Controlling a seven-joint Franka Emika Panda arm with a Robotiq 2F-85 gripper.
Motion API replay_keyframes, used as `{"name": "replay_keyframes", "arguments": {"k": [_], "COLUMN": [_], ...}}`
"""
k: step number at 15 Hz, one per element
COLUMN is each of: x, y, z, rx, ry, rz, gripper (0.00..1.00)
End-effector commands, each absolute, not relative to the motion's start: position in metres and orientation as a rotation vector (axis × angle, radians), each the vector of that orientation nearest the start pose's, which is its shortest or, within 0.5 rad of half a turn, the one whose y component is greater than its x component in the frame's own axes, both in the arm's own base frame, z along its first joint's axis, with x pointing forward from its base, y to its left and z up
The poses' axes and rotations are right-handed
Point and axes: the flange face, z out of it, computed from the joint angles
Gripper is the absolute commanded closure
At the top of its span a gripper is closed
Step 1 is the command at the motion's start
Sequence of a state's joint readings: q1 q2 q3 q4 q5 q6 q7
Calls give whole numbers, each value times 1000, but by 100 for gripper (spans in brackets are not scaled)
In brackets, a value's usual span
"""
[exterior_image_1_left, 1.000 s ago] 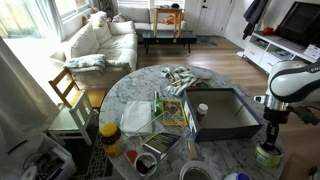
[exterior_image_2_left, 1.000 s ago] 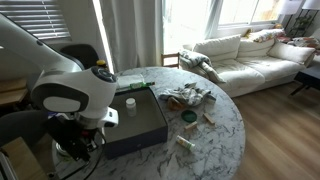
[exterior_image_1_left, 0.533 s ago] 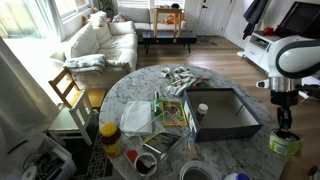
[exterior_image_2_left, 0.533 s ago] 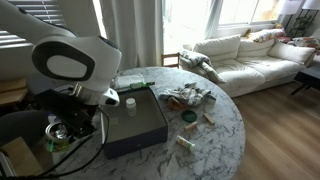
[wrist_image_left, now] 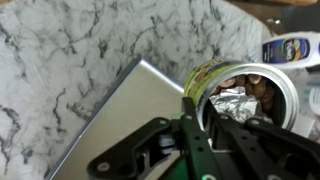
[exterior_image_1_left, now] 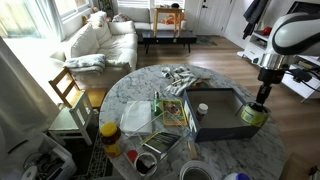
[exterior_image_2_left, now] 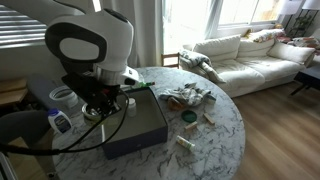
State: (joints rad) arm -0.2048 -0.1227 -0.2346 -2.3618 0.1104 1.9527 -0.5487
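Wrist view: the hand [wrist_image_left: 205, 118] pinches the can [wrist_image_left: 250, 85] by its rim above the box [wrist_image_left: 120, 120]. That thin hold could slip and spill it.

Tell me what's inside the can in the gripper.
Crumpled foil and brown pieces, perhaps nuts, show inside the can. The gripper covers its near side; the bottom is hidden.

- Gripper [exterior_image_1_left: 257, 103] points straight down from the white arm [exterior_image_1_left: 290, 35], over the picture-right side of the round marble desk [exterior_image_1_left: 140, 90].
- Fingers clamp the top of a greenish tin [exterior_image_1_left: 252, 115], which stands upright.
- Tin is at the near right corner of the open grey box [exterior_image_1_left: 222, 125]; resting on it or just above, cannot tell.
- Small white object [exterior_image_1_left: 203, 110] lies inside the box.
- Striped cloth [exterior_image_1_left: 180, 78] lies beyond the box; yellow-lidded jar [exterior_image_1_left: 109, 132] stands near the desk's picture-left edge.
- Wooden chair [exterior_image_1_left: 68, 90] and pale sofa [exterior_image_1_left: 100, 40] stand behind.
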Motion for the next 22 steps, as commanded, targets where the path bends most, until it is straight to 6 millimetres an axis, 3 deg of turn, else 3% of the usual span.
{"name": "replay_keyframes", "arguments": {"k": [1,5,8,12,14,17,22], "x": [440,461,467,477,480,482,459], "y": [-202,-212,-211,-198,-195,-195,-225], "z": [332,290,256,234,235,263,307], "rx": [-2918,-2996,-2977,-2957,-2961,-2970,-2976], "ry": [162,386,503,542,537,507,527], "rz": [125,-24,-20,4,15,-27,-43], "gripper": [97,97,97,97,60,39,2]}}
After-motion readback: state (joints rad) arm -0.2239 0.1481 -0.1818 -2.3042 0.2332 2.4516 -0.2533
